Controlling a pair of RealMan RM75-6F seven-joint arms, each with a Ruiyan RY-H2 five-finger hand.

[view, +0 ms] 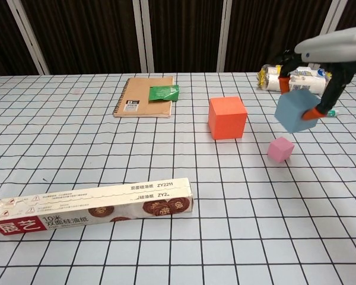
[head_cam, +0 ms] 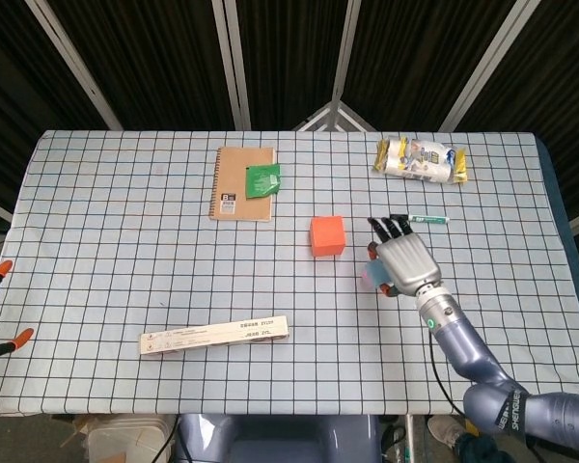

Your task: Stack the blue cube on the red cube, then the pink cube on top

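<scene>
**Blue cube held in the air, right of the red cube**

The right hand (view: 320, 62) grips the blue cube (view: 295, 110) from above, fingers (view: 311, 113) curled down around its sides, orange tips pressed to its faces. In the chest view the cube hangs clear of the table (view: 77, 154), tilted, with nothing under it. In the head view the hand (head_cam: 402, 262) covers most of it — only a pale blue edge (head_cam: 370, 276) shows at the hand's 9 o'clock.

At the held cube's 7 o'clock in the chest view, the pink cube (view: 280, 149) sits on the cloth, apart from everything. At the hand's 9 o'clock stands the red cube (view: 227, 117), nothing stacked on it; in the head view it lies well apart from the hand (head_cam: 327, 235).

Just beyond the fingertips at 12 o'clock in the head view a green pen (head_cam: 428, 219) is partly hidden by them. Farther at 12 o'clock lies a yellow-ended packet (head_cam: 421, 159). Toward 10 o'clock is a notebook (head_cam: 242, 183) with a green sachet (head_cam: 262, 179) on its right edge. At 8 o'clock, near the front edge, a long box (head_cam: 214, 334) lies flat.

The left hand shows only at the left edge of the head view.
</scene>
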